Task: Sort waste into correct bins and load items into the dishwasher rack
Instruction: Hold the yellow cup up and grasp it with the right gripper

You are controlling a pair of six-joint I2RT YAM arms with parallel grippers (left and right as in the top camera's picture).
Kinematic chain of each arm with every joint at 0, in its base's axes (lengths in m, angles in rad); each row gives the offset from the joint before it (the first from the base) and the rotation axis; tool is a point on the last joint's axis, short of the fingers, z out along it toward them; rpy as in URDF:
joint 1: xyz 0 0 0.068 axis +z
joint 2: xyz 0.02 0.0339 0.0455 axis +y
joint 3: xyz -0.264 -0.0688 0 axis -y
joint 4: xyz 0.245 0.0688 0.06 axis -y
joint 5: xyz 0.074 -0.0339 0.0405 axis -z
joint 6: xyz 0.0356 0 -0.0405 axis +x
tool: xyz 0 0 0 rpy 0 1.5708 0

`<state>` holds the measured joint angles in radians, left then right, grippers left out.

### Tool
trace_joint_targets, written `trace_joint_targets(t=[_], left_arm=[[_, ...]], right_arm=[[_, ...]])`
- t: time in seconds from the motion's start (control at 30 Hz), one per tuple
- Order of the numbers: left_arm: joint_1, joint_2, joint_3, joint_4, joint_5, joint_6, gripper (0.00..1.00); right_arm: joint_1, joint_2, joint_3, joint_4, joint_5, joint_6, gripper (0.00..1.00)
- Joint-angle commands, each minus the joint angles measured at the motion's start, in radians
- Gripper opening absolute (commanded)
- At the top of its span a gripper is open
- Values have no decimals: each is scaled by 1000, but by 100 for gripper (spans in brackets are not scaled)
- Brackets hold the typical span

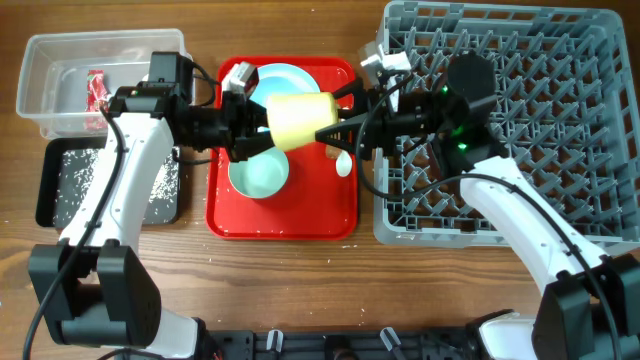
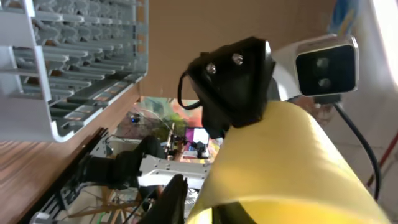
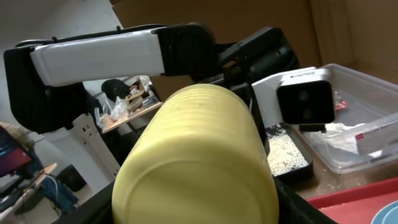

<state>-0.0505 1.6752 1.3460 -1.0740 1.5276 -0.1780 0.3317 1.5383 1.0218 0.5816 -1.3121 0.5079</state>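
The small yellow cup (image 1: pixel 298 120) hangs on its side above the red serving tray (image 1: pixel 225 215), held between both arms. My left gripper (image 1: pixel 258 125) is shut on its rim, one finger outside and one inside (image 2: pixel 249 211). My right gripper (image 1: pixel 335 122) is closed round its base, a finger on each side (image 3: pixel 196 214). The cup fills both wrist views (image 2: pixel 292 168) (image 3: pixel 199 155). A pale blue plate (image 1: pixel 285 78), a pale bowl (image 1: pixel 258 172) and the white spoon (image 1: pixel 343 162) lie on the red tray. The grey dishwasher rack (image 1: pixel 560 120) stands at the right.
The clear tub (image 1: pixel 60 50) at back left holds a red wrapper (image 1: pixel 97 88). The black tray (image 1: pixel 50 190) in front of it holds white rice grains (image 1: pixel 75 175). Both also show in the right wrist view: the tub (image 3: pixel 360 137) and the tray (image 3: pixel 283 152).
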Motion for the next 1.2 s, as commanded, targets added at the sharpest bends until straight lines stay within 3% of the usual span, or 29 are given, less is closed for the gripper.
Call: trace_joint_targets(t=[0.0,0.23,0.33,0.43,0.5,0.6,0.77,1.0,1.17], left_arm=[[-5,-11,16,-8,-30,14,22],[-5,-11,16,-8,-41,14,4],[-5,-11,16,-8,-41,14,4],[-5,-11,16,-8,-41,14,4],[-5,-11,16,-9,-56,15,4],[-5,-11,16,-18,-63,18,4],[-5,-11,16,-19,-63,38,4],[-5,-11,16,-20,-63,40,4],[-5,-11,16,-23,-63,40,4]], right_arm=[[3,5,11,10,-32,-7,52],[-6,5,11,6,-52,-3,54],[-6,5,11,1,-58,-3,72],[-6,5,11,1,-63,-3,75],[-6,5,11,1,-71,-10,87],[-13,5,11,2,-72,-10,94],[-49,5,11,2,-86,-2,95],[-49,5,11,2,-89,-11,86],[-37,32,11,1,-88,-12,88]])
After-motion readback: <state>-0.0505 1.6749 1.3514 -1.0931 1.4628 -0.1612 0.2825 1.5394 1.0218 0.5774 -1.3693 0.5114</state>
